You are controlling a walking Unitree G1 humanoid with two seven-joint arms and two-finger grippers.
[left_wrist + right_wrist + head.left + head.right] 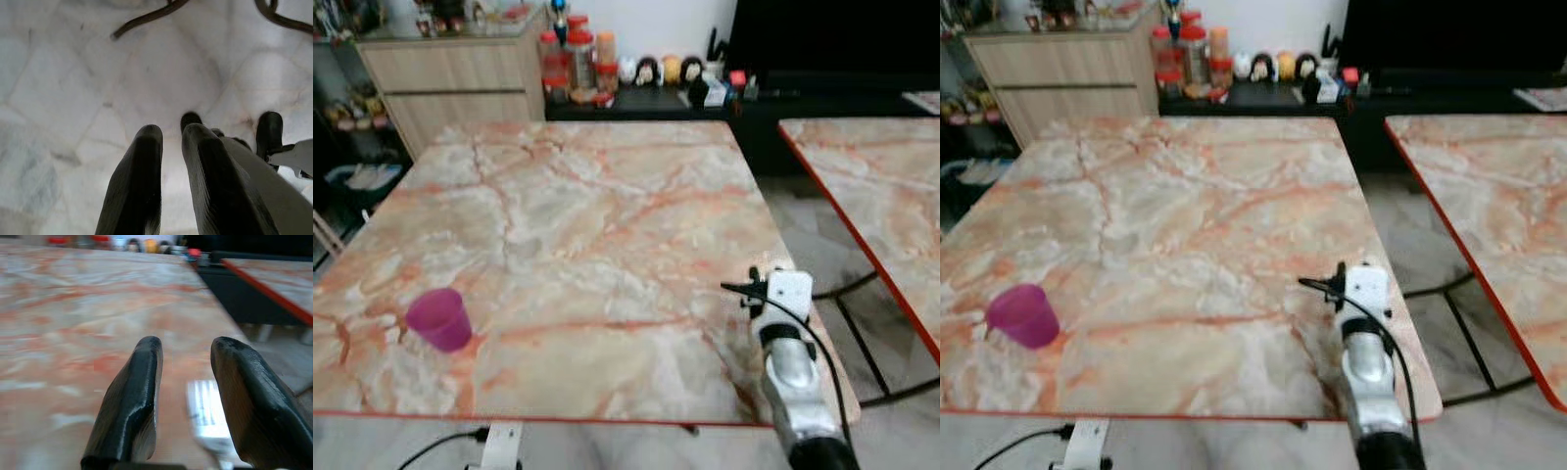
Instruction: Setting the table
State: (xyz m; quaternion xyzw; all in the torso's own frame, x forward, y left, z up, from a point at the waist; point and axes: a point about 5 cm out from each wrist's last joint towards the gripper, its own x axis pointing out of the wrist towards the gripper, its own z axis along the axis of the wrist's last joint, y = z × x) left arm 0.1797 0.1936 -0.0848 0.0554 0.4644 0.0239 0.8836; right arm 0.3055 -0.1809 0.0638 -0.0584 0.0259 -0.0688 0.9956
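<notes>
A pink plastic cup stands upright near the front left corner of the marble table. My right arm reaches over the table's front right corner. In the right wrist view my right gripper is open and low over the tabletop. A silver fork lies flat on the marble between its fingers, tines pointing away from the wrist, and neither finger touches it. My left gripper hangs idle over the pale floor, its fingers close together and nothing between them.
A second marble table stands to the right across a narrow gap of floor with dark table legs. Behind are a wooden cabinet, jars and small figurines on a low black shelf. Cables run to my grippers.
</notes>
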